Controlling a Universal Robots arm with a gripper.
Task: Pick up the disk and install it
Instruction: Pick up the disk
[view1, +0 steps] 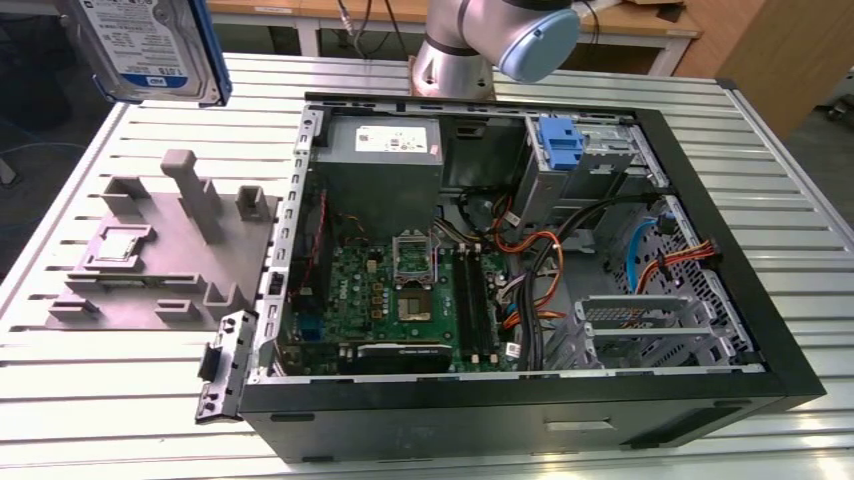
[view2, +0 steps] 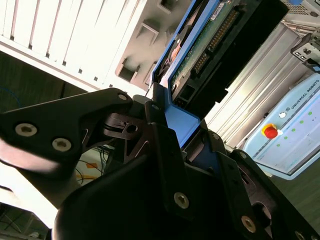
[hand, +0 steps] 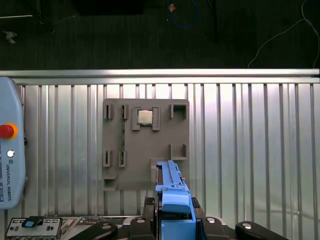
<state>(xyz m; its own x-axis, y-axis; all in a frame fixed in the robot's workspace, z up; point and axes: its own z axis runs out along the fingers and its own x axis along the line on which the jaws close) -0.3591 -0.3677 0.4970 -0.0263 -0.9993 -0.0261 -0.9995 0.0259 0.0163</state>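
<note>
The gripper (hand: 175, 223) is clamped on the disk (view1: 140, 45), held aloft. Pick-up looks done; installing needs alignment with a bay in the case (view1: 534, 402).

Bright, even light falls from overhead in the exterior view, leaving soft glare on the table (view1: 120, 380) and deep shadow inside the case (view1: 534, 398). In the first wrist view the table's ribs gleam in pale streaks, while the floor (hand: 100, 35) lies dark. In the second wrist view the slats wash out white, and light catches the blue edge of the disk (view2: 182, 120).
</note>
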